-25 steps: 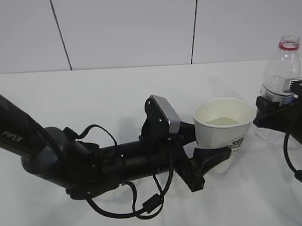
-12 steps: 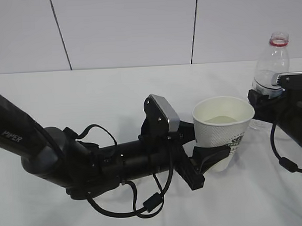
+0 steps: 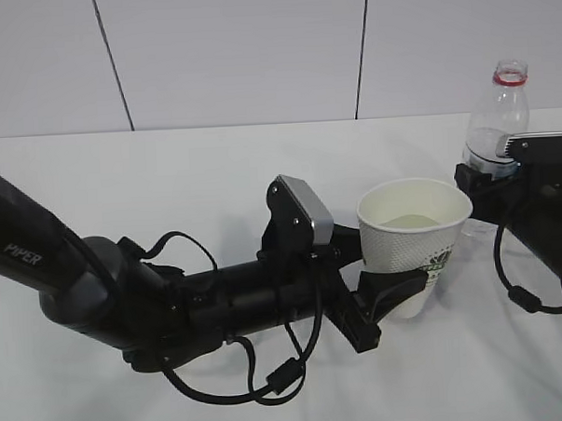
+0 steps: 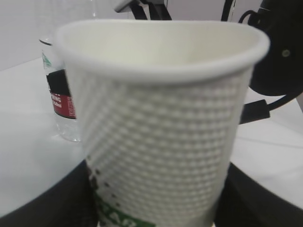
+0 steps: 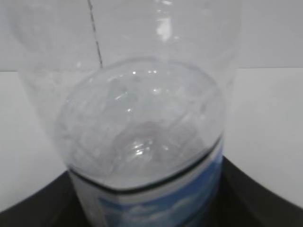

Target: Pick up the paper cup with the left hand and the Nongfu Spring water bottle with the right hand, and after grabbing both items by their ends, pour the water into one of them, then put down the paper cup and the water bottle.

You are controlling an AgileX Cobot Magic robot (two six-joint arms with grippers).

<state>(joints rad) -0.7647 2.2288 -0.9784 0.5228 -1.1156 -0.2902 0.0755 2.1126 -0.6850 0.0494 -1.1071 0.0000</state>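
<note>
Cup and bottle both in hand; pickup stage looks done. Left hand (image 3: 389, 294) clamps the paper cup (image 3: 416, 242) low on its wall, cup upright, rim open, lifted off the table (image 3: 168, 178) near centre. Right hand (image 3: 485, 190) closed around the Nongfu Spring water bottle (image 3: 499, 117) at mid-body, bottle upright, cap off, at about 2 o'clock from the cup, close but apart. Water sits in the bottle's lower part. Pour not yet begun: tilting, then setting both down, remain.
</note>
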